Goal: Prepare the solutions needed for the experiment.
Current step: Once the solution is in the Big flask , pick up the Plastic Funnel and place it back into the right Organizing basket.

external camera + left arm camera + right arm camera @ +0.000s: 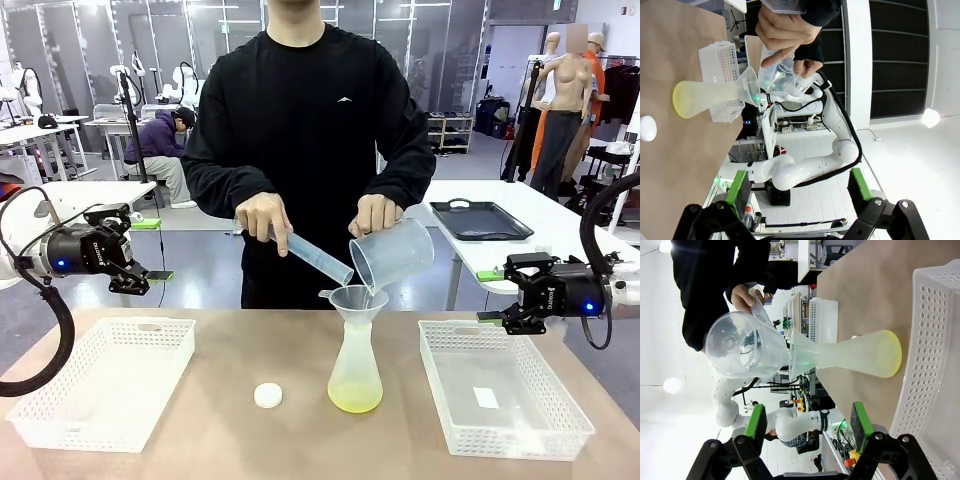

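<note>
**Both pincers spread and idle while a person is pouring into the flask**

The left pincer [153,249] is hovering above the surface with its fingers spread wide, gripping nothing. Below it a white mesh basket [40,408] is lying on the surface. Lower and to the right of this pincer, past the basket, a small white round cap [267,395] is lying by itself.

Farther right, about midway between the two pincers and lower than both, a translucent conical flask [355,360] is standing upright with a funnel [352,298] sitting in its neck. The solutions [355,402] are resting as a shallow pale yellow layer in the flask's bottom. Above the funnel, at about pincer height, a person is standing in the way. One hand [262,215] is tilting a clear graduated cylinder [312,257] and the other hand [375,212] is tilting a clear jug [395,253] toward the funnel.

The right pincer [490,296] is also hanging with its fingers apart, gripping nothing. A second white basket [565,428] is lying below it, holding a small white slip [486,397].

White lettering on the pincer bodies and the marks on the cylinder are showing too small to read.

The surface [300,445] is showing a plain tan top. Behind the right pincer a white table is carrying a black tray [480,220], and the room is opening into a wide workshop.
</note>
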Tool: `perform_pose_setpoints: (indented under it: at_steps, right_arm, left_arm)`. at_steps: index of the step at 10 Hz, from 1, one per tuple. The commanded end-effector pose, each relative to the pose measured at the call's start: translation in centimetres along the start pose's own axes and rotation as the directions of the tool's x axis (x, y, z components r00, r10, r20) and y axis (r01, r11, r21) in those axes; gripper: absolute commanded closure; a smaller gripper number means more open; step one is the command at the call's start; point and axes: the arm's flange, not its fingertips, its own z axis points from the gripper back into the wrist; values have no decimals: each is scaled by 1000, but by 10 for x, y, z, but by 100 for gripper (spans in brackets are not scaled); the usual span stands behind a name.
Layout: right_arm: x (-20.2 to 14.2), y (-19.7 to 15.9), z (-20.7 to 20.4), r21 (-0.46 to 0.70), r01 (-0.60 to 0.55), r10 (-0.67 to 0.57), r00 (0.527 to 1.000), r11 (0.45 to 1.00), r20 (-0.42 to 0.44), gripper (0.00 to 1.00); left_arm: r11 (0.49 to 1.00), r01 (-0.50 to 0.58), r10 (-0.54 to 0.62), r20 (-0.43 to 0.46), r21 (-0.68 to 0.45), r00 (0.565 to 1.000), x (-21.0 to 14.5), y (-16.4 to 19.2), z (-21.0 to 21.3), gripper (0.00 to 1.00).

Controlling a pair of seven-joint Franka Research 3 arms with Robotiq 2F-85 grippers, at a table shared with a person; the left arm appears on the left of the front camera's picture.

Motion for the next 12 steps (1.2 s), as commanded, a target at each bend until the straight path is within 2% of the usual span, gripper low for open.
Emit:
perform_pose_setpoints:
  at_steps: [1, 12]
  right_arm:
    - [1, 2, -1, -16, -7, 8, 1000, 1000, 1, 15]
    - [1, 2, -1, -16, -7, 8, 1000, 1000, 1, 15]
  left_arm:
    - [1000, 2, -2, 0, -1, 1000, 0, -1, 0, 0]
    - [1000, 2, -2, 0, -1, 1000, 0, -1, 0, 0]
